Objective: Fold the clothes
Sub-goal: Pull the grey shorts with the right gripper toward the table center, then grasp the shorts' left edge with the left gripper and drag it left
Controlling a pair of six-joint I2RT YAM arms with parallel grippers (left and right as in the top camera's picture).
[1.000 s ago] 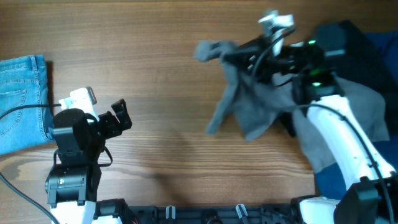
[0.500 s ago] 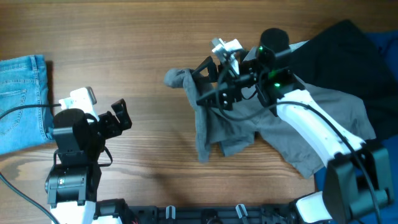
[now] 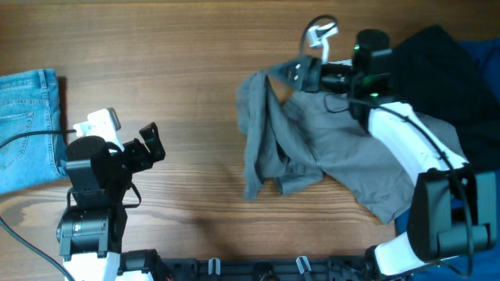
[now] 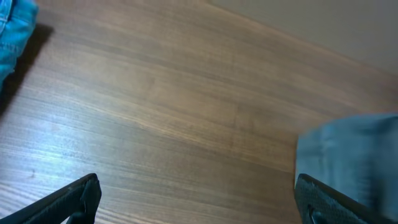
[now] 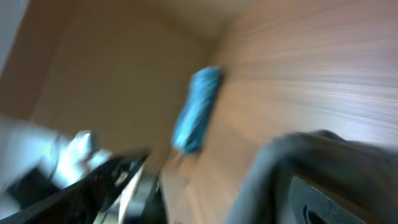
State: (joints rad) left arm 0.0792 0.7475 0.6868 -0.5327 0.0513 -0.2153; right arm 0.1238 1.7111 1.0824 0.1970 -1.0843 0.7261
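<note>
**Wood tabletop (image 3: 187,47), grey shorts (image 3: 328,148) not yet flat**

Brown wood fills most of the view from above. The shorts lie in a bumpy heap right under the right tool (image 3: 291,74) and spread away from it toward the robot's base. One edge is bunched and rolled over on the side facing the left tool (image 3: 148,147). The right tool is wide, and I see nothing pinched in it. Its own camera is blurry, but the two fingers sit far apart with grey cloth beside one of them. The left tool is wide too. It holds nothing and hangs over bare wood, well apart from the shorts.

I think the step in hand is getting the shorts spread flat, before any fold. The next move likely needs a fresh pinch on a corner or the waistband. Then comes a pull toward the open wood so the bumps go away. Both tools may need to help, one at each end.

Between the two tools there is good room to move, all bare wood. Behind the right tool it is crowded, with a black garment (image 3: 437,62) and a blue garment (image 3: 484,86) close against the shorts. On the far side of the left tool lie the jeans (image 3: 27,125), so a pull should stop short of them.
</note>
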